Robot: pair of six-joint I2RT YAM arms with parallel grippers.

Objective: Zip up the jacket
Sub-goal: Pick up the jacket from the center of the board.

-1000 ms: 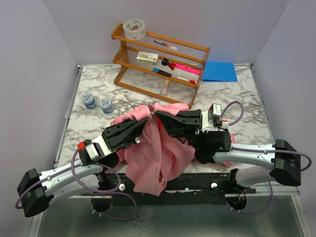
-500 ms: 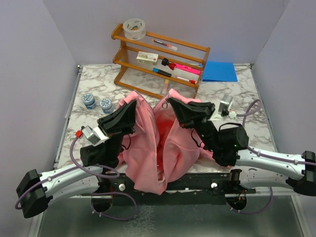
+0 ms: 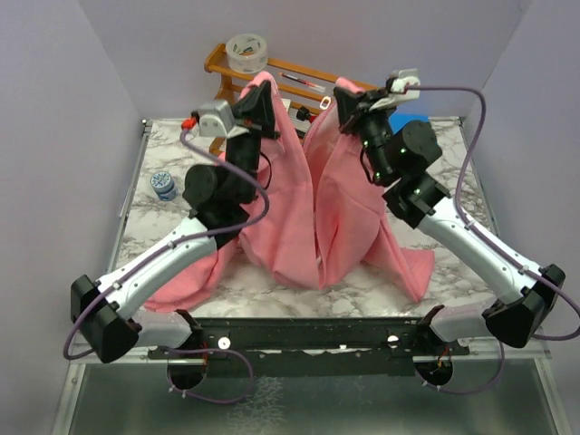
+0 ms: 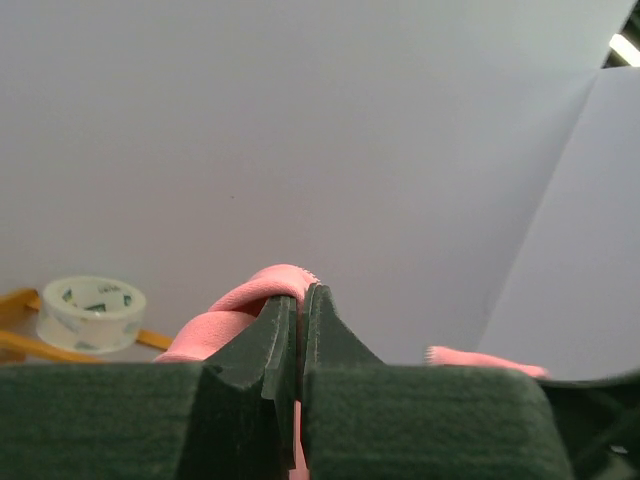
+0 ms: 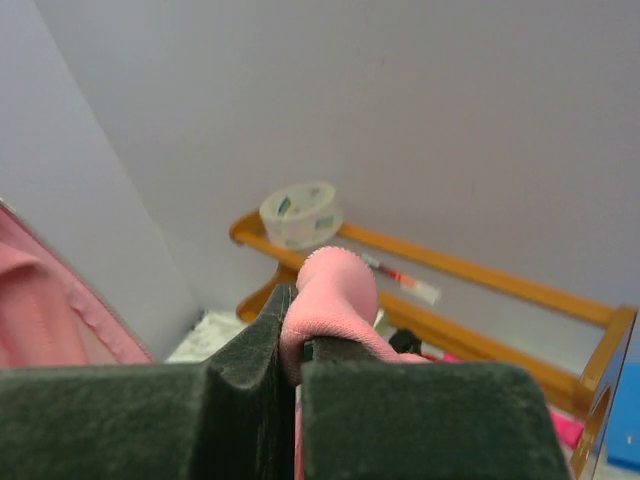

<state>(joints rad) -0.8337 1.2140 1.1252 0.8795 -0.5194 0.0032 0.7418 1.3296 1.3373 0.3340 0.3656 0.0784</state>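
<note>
The pink fleece jacket (image 3: 308,217) hangs open between my two raised arms, its two front halves side by side and its lower parts resting on the marble table (image 3: 299,290). My left gripper (image 3: 260,87) is shut on the top of the left half, seen as a pink fold (image 4: 255,300) between the jaws. My right gripper (image 3: 343,91) is shut on the top of the right half, a pink fold (image 5: 335,290) bulging above the jaws. The zipper itself does not show clearly.
A wooden rack (image 3: 362,91) with pens and a tape roll (image 3: 246,50) stands at the back, right behind the raised grippers. A small round tin (image 3: 163,184) sits at the left. A blue sheet (image 3: 412,127) lies at the back right.
Both arms have swung toward the back, lifting the jacket off the table; its halves now hang down from the two grippers.
</note>
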